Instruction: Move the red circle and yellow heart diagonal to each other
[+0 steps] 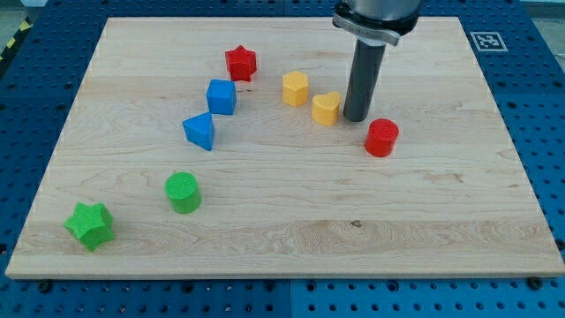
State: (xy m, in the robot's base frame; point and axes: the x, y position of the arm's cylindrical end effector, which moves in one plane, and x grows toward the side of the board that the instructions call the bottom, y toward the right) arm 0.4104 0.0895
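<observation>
The red circle (382,138) lies right of the board's middle. The yellow heart (326,108) lies up and to its left, a short gap away. My tip (357,118) stands between them, close to the heart's right side and just above-left of the red circle. The dark rod rises from there toward the view's top.
A yellow hexagon (296,88) sits left of the heart. A red star (240,63), a blue cube (221,96) and a blue triangle (200,131) lie further left. A green circle (184,192) and a green star (90,224) sit at bottom left on the wooden board (424,230).
</observation>
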